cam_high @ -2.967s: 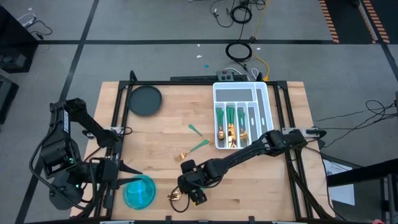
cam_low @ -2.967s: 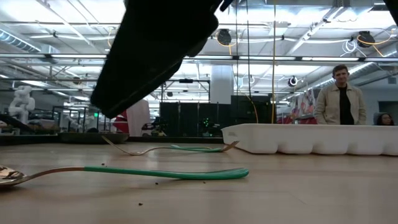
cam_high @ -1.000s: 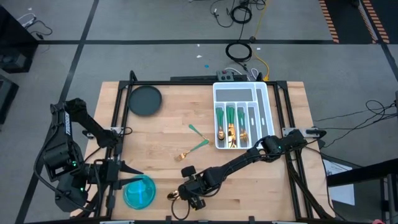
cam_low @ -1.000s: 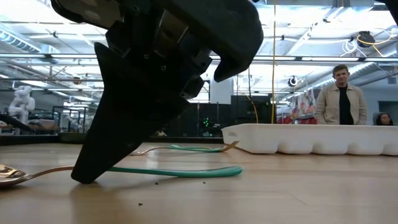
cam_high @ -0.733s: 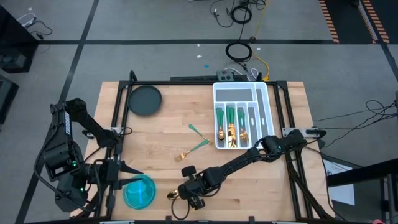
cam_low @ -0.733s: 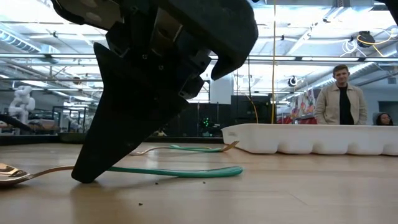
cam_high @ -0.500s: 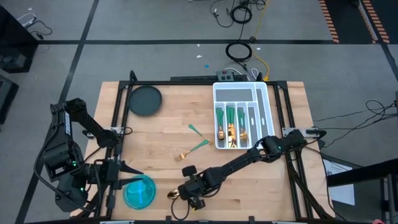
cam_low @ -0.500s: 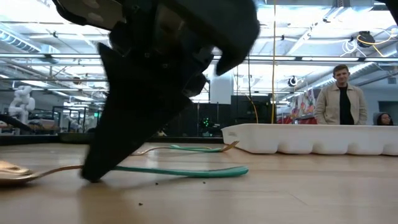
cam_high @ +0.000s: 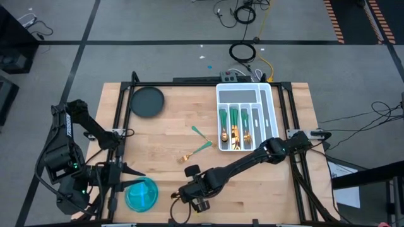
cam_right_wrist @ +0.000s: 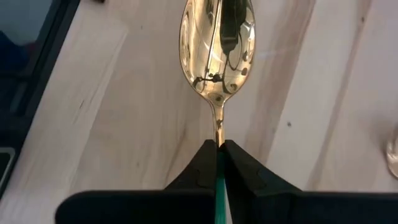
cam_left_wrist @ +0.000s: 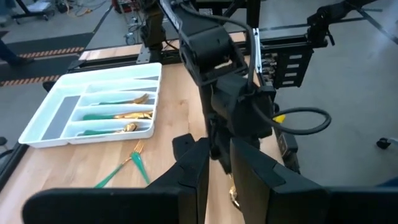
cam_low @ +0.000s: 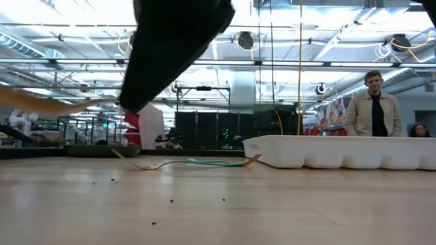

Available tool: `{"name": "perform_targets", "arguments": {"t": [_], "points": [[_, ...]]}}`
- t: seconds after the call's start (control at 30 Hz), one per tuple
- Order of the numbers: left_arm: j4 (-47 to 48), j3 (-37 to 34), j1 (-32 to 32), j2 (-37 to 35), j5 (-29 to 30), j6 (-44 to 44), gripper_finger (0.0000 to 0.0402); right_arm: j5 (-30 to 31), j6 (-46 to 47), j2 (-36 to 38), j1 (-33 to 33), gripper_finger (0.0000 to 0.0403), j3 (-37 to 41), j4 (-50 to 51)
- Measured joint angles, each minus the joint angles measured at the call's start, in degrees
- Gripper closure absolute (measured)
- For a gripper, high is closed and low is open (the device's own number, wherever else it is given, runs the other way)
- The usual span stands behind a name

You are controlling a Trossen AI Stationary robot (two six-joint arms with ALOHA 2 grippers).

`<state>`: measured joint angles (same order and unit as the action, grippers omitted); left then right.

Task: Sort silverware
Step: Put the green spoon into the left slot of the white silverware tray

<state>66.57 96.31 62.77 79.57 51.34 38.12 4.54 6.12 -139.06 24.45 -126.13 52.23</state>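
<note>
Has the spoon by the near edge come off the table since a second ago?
Yes. The spoon, lying flat before, is now pinched by the right gripper and raised; in the low view the wood in front of the white tray is bare.

The wooden table (cam_high: 164, 135) carries a white tray (cam_high: 271, 94), dark plate (cam_high: 147, 101), blue bowl (cam_high: 141, 195) and two forks (cam_high: 197, 148).

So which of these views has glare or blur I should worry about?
Right wrist view: the spoon bowl mirrors overhead fixtures, and the right gripper close to the lens looks soft. Low view: the same gripper is a dark silhouette against bright ceiling lights, with a blurred gold streak at the left edge.
</note>
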Motion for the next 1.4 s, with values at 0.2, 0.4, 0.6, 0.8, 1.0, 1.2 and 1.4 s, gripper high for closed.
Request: {"name": "perform_targets", "arguments": {"t": [0.2, 0.4, 0.6, 0.8, 1.0, 1.2, 1.4], "points": [[0.00, 0.00, 0.01, 0.00, 1.63, -1.43, 0.0327, -0.01, -0.36, 0.00, 0.00, 0.0403, -6.20, 7.96], [-0.05, 0.00, 0.00, 0.00, 2.39, -2.61, 0.0327, 0.15, 0.11, 1.51, 0.00, 0.0403, -8.44, 13.47], [-0.04, 0.00, 0.01, 0.00, 3.02, -3.58, 0.0327, 1.70, 1.00, 4.92, -0.11, 0.0403, -8.84, 17.56], [-0.07, 0.00, -0.01, 0.00, 4.24, -4.05, 0.0327, 2.86, 1.73, 8.88, -0.62, 0.0403, -8.84, 19.90], [-0.09, 0.00, -0.01, 0.01, 4.31, -4.00, 0.0327, 3.49, 1.94, 13.41, -2.09, 0.0403, -8.84, 22.75], [-0.17, 0.00, -0.08, 0.01, 5.26, -3.96, 0.0327, 4.81, -1.18, 18.04, -4.08, 0.0402, -8.86, 26.26], [-0.33, 0.00, -0.08, 0.00, 7.88, -3.92, 0.0327, 4.91, -5.84, 21.38, -6.98, 0.0402, -8.87, 31.68]]}}
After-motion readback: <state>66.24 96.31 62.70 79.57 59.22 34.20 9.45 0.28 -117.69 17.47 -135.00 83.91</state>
